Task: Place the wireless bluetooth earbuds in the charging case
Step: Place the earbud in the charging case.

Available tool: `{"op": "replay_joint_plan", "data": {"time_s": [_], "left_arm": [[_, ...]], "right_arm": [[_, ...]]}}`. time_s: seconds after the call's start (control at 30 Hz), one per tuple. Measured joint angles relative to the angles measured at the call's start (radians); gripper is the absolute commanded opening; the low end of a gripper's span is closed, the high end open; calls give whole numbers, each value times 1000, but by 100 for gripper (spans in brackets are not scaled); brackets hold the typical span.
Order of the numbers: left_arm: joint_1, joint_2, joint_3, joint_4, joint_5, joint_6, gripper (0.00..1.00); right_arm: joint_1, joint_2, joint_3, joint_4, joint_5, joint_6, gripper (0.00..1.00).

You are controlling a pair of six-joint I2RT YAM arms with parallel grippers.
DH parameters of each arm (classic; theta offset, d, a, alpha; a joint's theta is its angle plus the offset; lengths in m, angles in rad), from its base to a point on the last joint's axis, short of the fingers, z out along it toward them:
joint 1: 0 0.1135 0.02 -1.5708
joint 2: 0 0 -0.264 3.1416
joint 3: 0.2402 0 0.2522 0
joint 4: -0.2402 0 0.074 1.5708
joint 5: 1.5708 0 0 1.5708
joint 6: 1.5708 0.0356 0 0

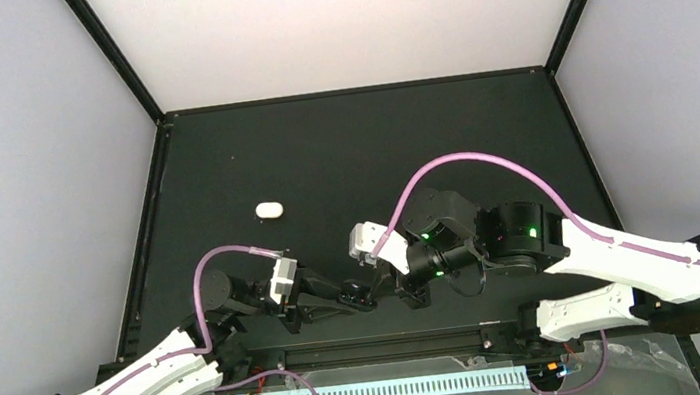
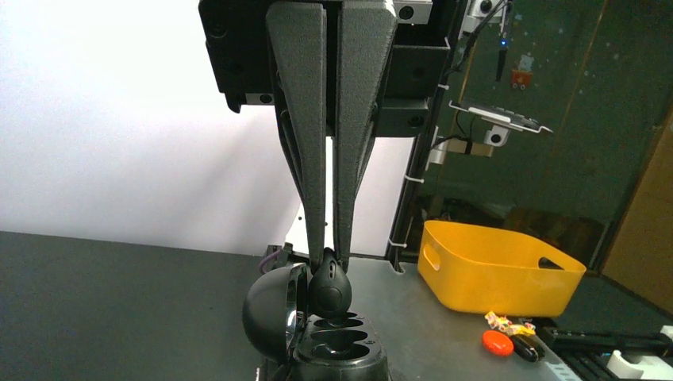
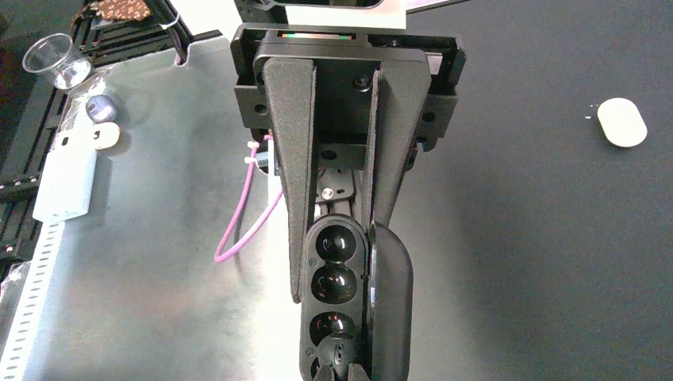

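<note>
My right gripper (image 3: 337, 262) is shut on the black charging case (image 3: 333, 278), its fingers on the two long sides. The lid (image 3: 390, 305) stands open, and the sockets near the fingers are empty. My left gripper (image 2: 329, 255) is shut on a black earbud (image 2: 330, 290) and holds it by its narrow end, with the bud's lower end at the mouth of the far socket of the case (image 2: 341, 353). In the right wrist view the earbud (image 3: 337, 349) sits over the lowest socket. In the top view the two grippers (image 1: 363, 297) (image 1: 388, 278) meet near the table's front edge. No other earbuds show.
A white oval case (image 1: 269, 209) lies closed on the black mat, left of centre, and also shows in the right wrist view (image 3: 621, 121). Off the table are a yellow bin (image 2: 496, 270), a red disc (image 2: 498, 343) and a plastic cup (image 3: 57, 59).
</note>
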Motion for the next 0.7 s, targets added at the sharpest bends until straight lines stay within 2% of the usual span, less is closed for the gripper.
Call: {"op": "replay_joint_plan", "data": {"time_s": [0.7], "left_arm": [[-5,-4,2,0,0,0,1]], "right_arm": [[18,13,0,9,0,0,1]]}}
